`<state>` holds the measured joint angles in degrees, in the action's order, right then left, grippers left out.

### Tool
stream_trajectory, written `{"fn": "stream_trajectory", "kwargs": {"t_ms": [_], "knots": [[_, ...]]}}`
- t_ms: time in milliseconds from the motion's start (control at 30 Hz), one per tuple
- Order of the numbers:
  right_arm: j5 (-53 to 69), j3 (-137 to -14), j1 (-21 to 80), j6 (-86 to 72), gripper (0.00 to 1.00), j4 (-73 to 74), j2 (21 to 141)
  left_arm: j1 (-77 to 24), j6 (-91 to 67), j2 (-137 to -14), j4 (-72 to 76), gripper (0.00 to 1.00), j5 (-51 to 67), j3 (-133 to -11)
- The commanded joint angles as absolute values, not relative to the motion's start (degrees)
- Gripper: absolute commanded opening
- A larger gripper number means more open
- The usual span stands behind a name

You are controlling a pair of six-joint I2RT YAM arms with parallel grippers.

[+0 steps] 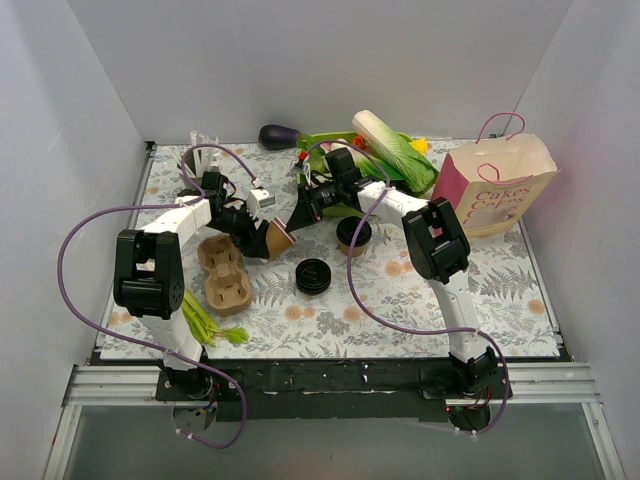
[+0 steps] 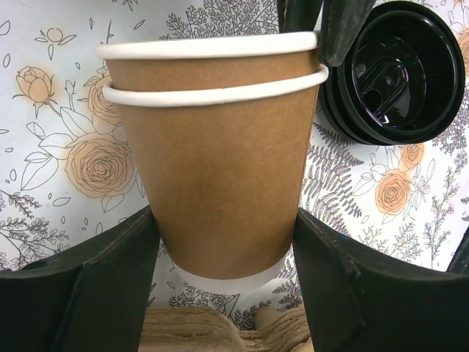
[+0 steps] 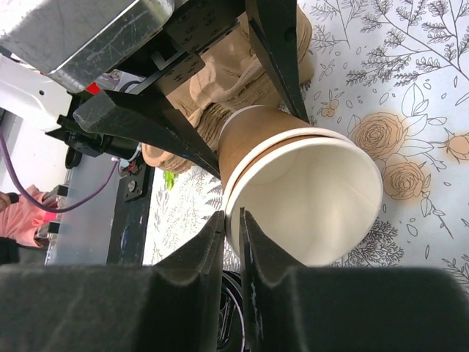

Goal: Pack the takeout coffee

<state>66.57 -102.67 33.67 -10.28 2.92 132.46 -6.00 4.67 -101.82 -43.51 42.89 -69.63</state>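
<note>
At the lower middle of the top view lies a stack of black lids [image 1: 313,275], with the pulp cup tray [image 1: 225,272] to its left. Just above them, near frame centre, two nested paper cups [image 1: 278,238] are tipped sideways between the arms. The left gripper [image 2: 223,220] clasps their tan body from both sides. The right gripper [image 3: 233,220] pinches the white rim at their mouth. Farther back, at the upper right, stands a paper bag [image 1: 500,185].

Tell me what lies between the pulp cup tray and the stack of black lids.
Nothing: only bare floral mat separates the cup tray from the lid stack, as the top view shows.
</note>
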Motion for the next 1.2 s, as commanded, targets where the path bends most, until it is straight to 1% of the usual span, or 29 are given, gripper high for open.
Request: {"fn": "stream_trajectory", "kwargs": {"t_ms": [0, 33, 67, 133, 167, 200, 233, 267, 300, 333, 400, 500, 600, 667, 733, 767, 833, 867, 933, 967, 1000, 1067, 1100, 1133, 1167], "knots": [[67.3, -104.8, 33.8, -9.9, 0.10, 2.4, 131.0, -5.7, 5.4, -98.4, -43.1, 0.54, 45.4, -71.4], [67.2, -104.7, 33.8, -10.0, 0.04, 2.5, 131.0, -5.7, 5.4, -98.4, -42.9, 0.54, 45.4, -71.4], [66.7, -104.7, 33.8, -9.7, 0.01, 2.6, 130.8, -5.7, 5.3, -98.4, -42.4, 0.54, 45.3, -71.4], [65.7, -105.7, 33.7, -8.8, 0.01, 3.9, 130.3, -5.7, 5.3, -98.0, -41.8, 0.54, 45.5, -70.7], [64.5, -106.8, 33.7, -5.7, 0.01, 5.9, 130.1, -5.7, 5.3, -97.8, -40.5, 0.55, 45.5, -70.3], [60.6, -107.6, 33.7, -3.3, 0.01, 7.9, 128.9, -5.5, 5.4, -97.6, -39.9, 0.55, 45.9, -69.2], [59.2, -108.2, 33.7, -1.3, 0.01, 10.5, 128.2, -5.4, 5.5, -97.2, -39.1, 0.55, 46.4, -68.6], [57.8, -110.7, 33.7, -0.2, 0.01, 12.3, 127.7, -5.2, 5.5, -97.0, -37.9, 0.55, 47.0, -68.1], [55.4, -112.7, 33.5, 4.3, 0.01, 14.3, 127.4, -4.5, 5.7, -97.0, -37.4, 0.54, 47.6, -67.8], [54.8, -115.2, 33.2, 5.3, 0.01, 18.9, 127.8, -4.0, 5.7, -96.9, -36.7, 0.54, 48.3, -67.0], [54.6, -123.0, 32.1, 6.8, 0.01, 23.3, 129.9, -2.5, 5.9, -96.9, -34.9, 0.54, 50.3, -66.3], [54.8, -130.2, 30.2, 7.8, 0.01, 30.8, 132.0, -0.1, 6.7, -96.9, -33.8, 0.53, 53.7, -65.7], [53.7, -127.0, 29.3, 10.5, 0.01, 32.3, 129.0, 2.2, 8.2, -95.8, -32.3, 0.52, 56.1, -64.4], [53.5, -127.1, 29.0, 12.1, 0.01, 33.6, 127.9, 2.4, 7.9, -95.1, -29.6, 0.52, 56.5, -62.6], [53.4, -129.3, 28.9, 14.0, 0.01, 37.5, 126.4, 2.4, 5.6, -94.3, -26.4, 0.52, 57.1, -61.0], [52.8, -129.4, 29.1, 16.0, 0.01, 38.5, 125.3, 2.3, 1.9, -94.3, -22.2, 0.53, 57.4, -59.6], [50.4, -127.5, 29.4, 19.4, 0.01, 41.5, 120.7, 2.3, -3.0, -93.8, -17.1, 0.53, 57.7, -57.8], [49.1, -126.1, 29.6, 23.9, 0.01, 42.7, 118.8, 2.3, -8.6, -93.6, -10.9, 0.53, 57.5, -56.8], [44.3, -122.5, 30.7, 30.4, 0.01, 46.1, 111.6, 2.2, -13.7, -92.6, -4.2, 0.54, 56.4, -53.5], [42.6, -116.6, 31.0, 33.1, 0.01, 46.5, 108.8, 2.2, -16.2, -92.2, 3.4, 0.54, 55.7, -52.1], [40.0, -113.4, 31.6, 37.7, 0.01, 46.5, 103.1, 2.0, -21.3, -91.8, 7.3, 0.54, 55.0, -49.6], [37.6, -103.4, 32.0, 41.4, 0.01, 46.3, 97.4, 1.6, -24.0, -91.8, 15.7, 0.55, 52.7, -48.1], [35.3, -100.2, 32.4, 44.5, 0.01, 46.6, 92.7, 0.9, -26.3, -92.0, 18.3, 0.55, 51.9, -47.6], [34.2, -97.7, 32.8, 46.1, 0.01, 47.0, 90.5, 0.8, -27.6, -92.3, 21.1, 0.55, 51.0, -46.2], [33.1, -95.3, 33.0, 47.3, 0.01, 47.9, 88.4, 0.8, -29.2, -92.5, 28.1, 0.55, 48.5, -45.2]]}}
